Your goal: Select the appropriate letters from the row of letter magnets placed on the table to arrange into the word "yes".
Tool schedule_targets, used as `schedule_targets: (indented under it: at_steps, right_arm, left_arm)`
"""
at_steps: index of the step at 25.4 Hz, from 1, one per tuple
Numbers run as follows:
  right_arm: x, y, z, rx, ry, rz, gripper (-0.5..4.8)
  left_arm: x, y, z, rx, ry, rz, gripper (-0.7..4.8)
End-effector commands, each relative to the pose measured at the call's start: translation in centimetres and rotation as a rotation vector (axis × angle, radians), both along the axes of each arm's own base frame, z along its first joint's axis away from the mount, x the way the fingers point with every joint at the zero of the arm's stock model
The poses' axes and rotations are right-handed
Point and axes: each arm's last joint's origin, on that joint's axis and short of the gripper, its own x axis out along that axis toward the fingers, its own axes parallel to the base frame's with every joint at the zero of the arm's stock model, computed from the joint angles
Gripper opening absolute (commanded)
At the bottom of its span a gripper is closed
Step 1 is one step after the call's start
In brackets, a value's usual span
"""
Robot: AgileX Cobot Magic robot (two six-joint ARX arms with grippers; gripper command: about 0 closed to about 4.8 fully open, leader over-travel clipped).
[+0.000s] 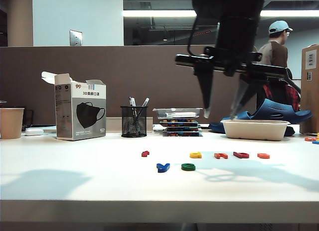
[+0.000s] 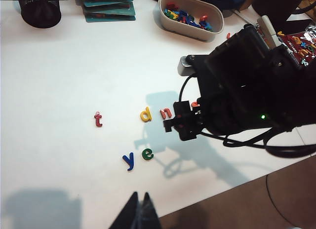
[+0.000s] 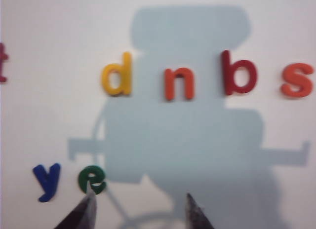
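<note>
On the white table (image 1: 75, 176) a blue y (image 1: 162, 167) and a green e (image 1: 188, 167) lie side by side in front of the row. The row holds a dark red t (image 1: 145, 153), yellow d (image 1: 195, 155), orange n (image 1: 220, 155), crimson b (image 1: 240, 155) and orange-red s (image 1: 263, 155). My right gripper (image 1: 219, 113) hangs open and empty a little way above the table. In the right wrist view one fingertip (image 3: 91, 197) shows next to the e (image 3: 91, 178), with the s (image 3: 296, 80) far off. My left gripper (image 2: 139, 197) is shut and empty over the table's front edge, far from the y (image 2: 129, 161).
A white tray (image 1: 255, 136) of spare letters stands at the back right. Behind the row are a mesh pen cup (image 1: 133, 121), a stack of flat boxes (image 1: 180, 122), a mask box (image 1: 79, 111) and a paper cup (image 1: 11, 122). A brown partition closes the back.
</note>
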Motion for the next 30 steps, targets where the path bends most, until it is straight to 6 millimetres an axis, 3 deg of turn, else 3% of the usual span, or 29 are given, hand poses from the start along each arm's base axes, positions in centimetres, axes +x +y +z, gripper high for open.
schedule_targets:
  at_steps: [1,16,30]
  right_arm:
    - [0.7,-1.5,0.3,-0.034,-0.021,-0.01,2.29]
    - [3.3,-6.5,-0.2,-0.095,-0.042,-0.088,2.29]
    - [5.4,-6.4,-4.0,-0.132,0.007,-0.067,2.29]
  left_arm:
    - [0.0,0.1,0.2,-0.007,-0.008,0.002,-0.05]
    - [0.0,0.1,0.2,-0.007,-0.008,0.001,-0.05]
    - [-0.1,0.1,0.1,-0.002,-0.004,0.001,-0.05]
